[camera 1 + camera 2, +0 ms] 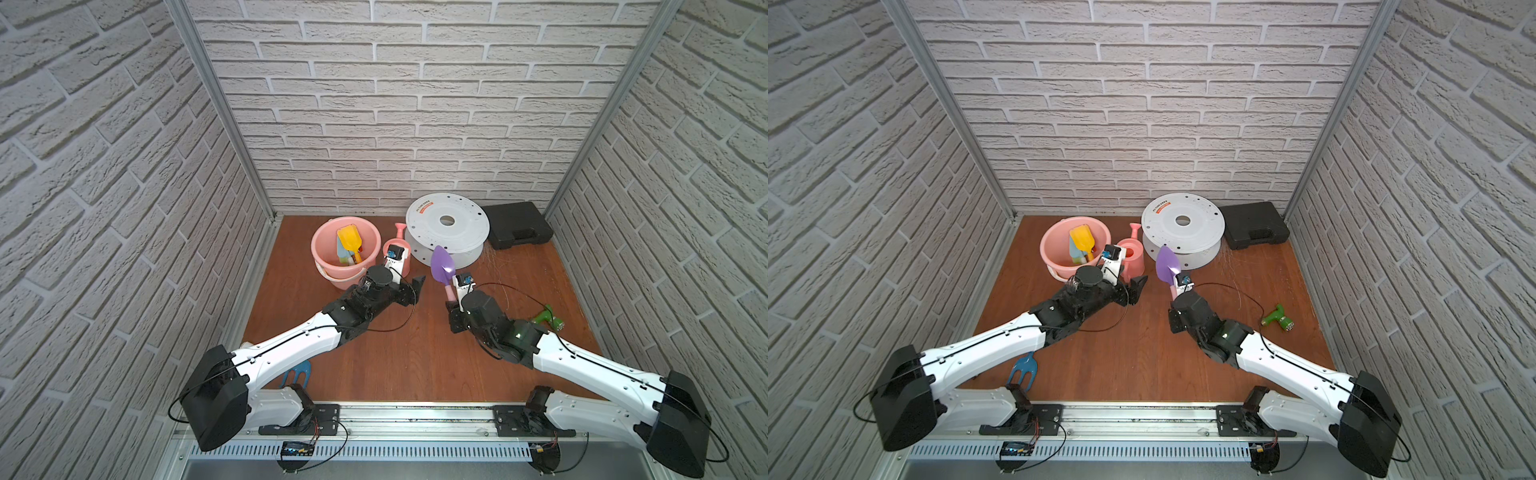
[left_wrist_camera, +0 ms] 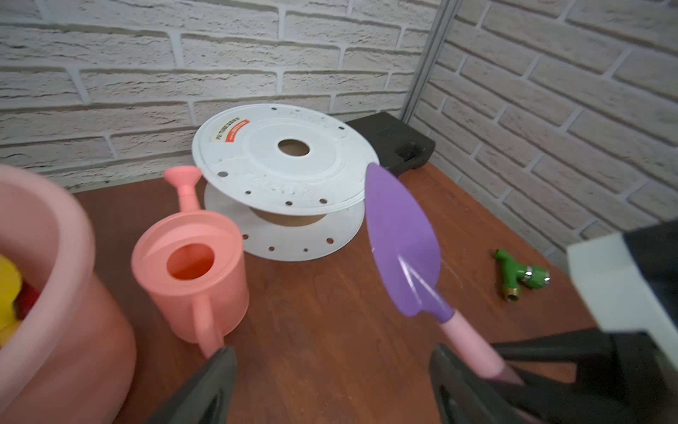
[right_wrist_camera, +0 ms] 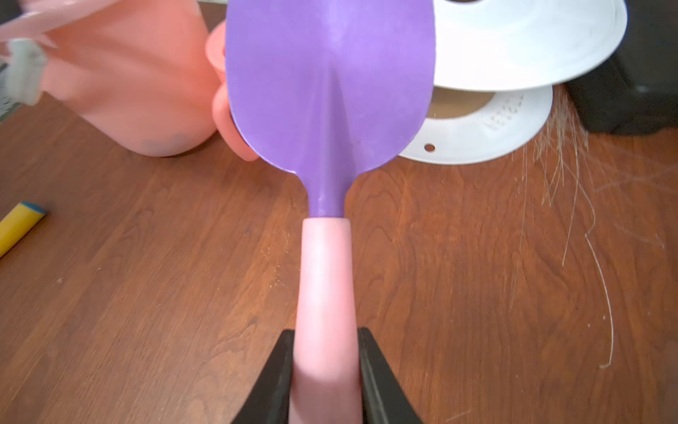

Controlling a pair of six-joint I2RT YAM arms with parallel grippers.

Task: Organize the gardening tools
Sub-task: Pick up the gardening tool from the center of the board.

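Note:
My right gripper [image 3: 325, 337] is shut on the pink handle of the purple trowel [image 3: 330, 91], holding it above the table with the blade [image 1: 441, 266] pointing at the back wall. My left gripper [image 2: 332, 367] is open just left of it, one finger [image 2: 445, 367] close beside the pink handle, the other near the watering can's handle. The pink bucket [image 1: 322, 259] at back left holds a yellow trowel [image 1: 349, 239], a pale teal one [image 1: 341, 250] and something red [image 2: 27, 301]. A blue fork [image 1: 1022, 370] lies near the front left, partly under my left arm.
A pink watering can [image 2: 194, 264] stands between the bucket and a white spool [image 1: 446, 226]. A black case [image 1: 517, 224] fills the back right corner. A green spray nozzle [image 1: 548, 318] lies at the right. Thin loose strands lie by the spool.

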